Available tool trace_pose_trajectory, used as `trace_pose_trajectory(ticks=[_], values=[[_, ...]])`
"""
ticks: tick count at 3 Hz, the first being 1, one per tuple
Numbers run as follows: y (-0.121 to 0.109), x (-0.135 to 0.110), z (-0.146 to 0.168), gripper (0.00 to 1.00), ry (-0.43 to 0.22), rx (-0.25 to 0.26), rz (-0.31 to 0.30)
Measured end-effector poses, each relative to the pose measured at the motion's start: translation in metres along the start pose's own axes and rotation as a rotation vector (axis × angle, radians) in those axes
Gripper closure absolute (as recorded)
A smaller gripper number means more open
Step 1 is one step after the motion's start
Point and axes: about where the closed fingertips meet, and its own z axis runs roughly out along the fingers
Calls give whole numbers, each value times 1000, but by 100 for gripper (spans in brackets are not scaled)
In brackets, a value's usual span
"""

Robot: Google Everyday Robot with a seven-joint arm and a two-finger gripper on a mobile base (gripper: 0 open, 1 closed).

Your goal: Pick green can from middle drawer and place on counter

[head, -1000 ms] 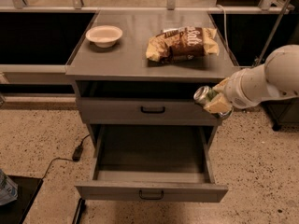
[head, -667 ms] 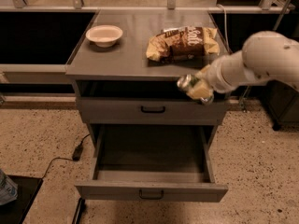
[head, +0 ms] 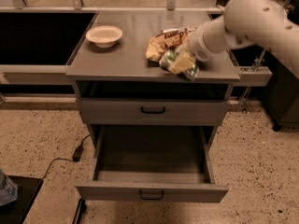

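My gripper [head: 180,63] is shut on the green can [head: 168,59] and holds it tilted just above the front right part of the counter [head: 121,59], in front of the chip bag. The can's silver top points left and its dark green body is mostly covered by my pale fingers [head: 183,62]. The white arm reaches in from the upper right. The middle drawer [head: 152,190] stands pulled open below, and its dark inside shows nothing in it.
A brown chip bag [head: 166,41] lies on the counter right behind the can. A white bowl [head: 104,35] sits at the counter's left. A shut drawer front [head: 152,110] is above the open drawer. A black cable [head: 70,157] lies on the floor at left.
My gripper with the can has moved up and left from beside the cabinet's right front to over the counter's front edge, near the chip bag. The view has stayed the same.
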Motion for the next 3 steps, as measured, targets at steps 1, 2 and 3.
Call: trace_pose_trajectory(ticks=[1,2,3], values=[[-24,-45,-11,100,-60,40,-31],[-24,-45,-11,100,-60,40,-31],[-35,-41,15,100,-39,42,-52]])
